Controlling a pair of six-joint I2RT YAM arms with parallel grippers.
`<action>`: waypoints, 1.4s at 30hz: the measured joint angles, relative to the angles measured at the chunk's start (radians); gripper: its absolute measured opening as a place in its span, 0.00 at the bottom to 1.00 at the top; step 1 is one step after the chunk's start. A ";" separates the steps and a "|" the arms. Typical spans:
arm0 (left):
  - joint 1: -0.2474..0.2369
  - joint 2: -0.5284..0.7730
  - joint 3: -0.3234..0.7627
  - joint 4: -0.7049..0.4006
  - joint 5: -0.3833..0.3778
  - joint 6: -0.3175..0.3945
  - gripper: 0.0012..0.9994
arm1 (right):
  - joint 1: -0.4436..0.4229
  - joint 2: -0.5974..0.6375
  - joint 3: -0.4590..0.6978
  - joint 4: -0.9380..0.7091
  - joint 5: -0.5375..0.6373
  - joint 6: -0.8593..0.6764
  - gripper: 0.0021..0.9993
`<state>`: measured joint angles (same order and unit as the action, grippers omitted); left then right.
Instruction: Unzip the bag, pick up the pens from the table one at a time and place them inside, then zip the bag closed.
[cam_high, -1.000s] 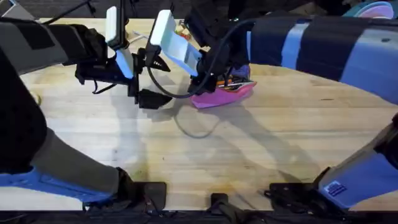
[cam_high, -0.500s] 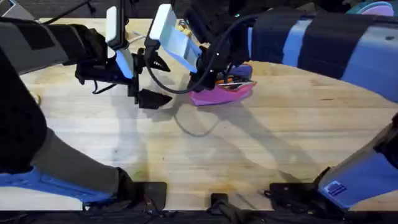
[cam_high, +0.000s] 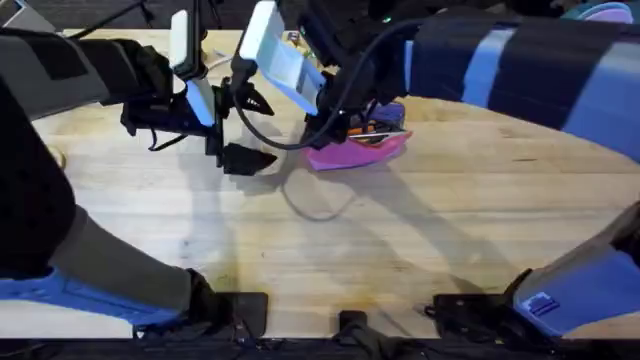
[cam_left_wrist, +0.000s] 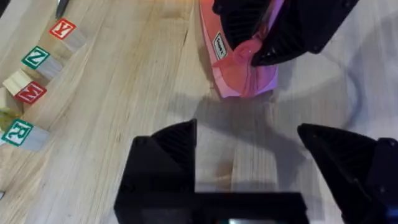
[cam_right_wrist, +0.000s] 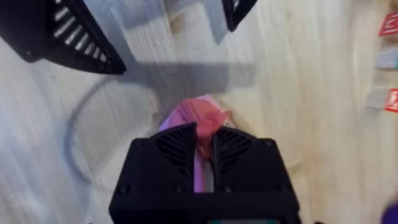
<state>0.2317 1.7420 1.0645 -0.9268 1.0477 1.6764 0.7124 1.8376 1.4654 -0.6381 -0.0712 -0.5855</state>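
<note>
The pink bag (cam_high: 358, 150) lies at the overhead frame's upper middle on the table (cam_high: 400, 240), its left end pinched in the right gripper (cam_right_wrist: 204, 138). Just left, the left gripper (cam_left_wrist: 249, 146) hangs open, clear of it.

The large light wooden butcher-block desk (cam_high: 420, 230) has visible plank seams and a straight far edge. A small pink soft fabric pouch (cam_high: 365, 150) lies on it toward the far edge, near the middle. Lettered wooden blocks (cam_left_wrist: 37, 74) rest on the wood farther toward one side.
</note>
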 joint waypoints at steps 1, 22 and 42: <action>0.000 0.000 0.000 0.000 0.000 0.000 0.99 | 0.000 -0.008 0.002 0.001 0.000 0.002 0.16; 0.000 0.000 0.000 0.000 0.000 0.000 0.99 | 0.000 -0.053 0.021 -0.007 0.004 0.102 0.03; -0.041 0.028 0.000 -0.128 0.122 0.000 0.99 | 0.000 -0.054 0.021 0.000 0.056 0.445 0.03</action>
<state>0.1911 1.7701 1.0645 -1.0549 1.1696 1.6761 0.7124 1.7835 1.4864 -0.6385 -0.0151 -0.1408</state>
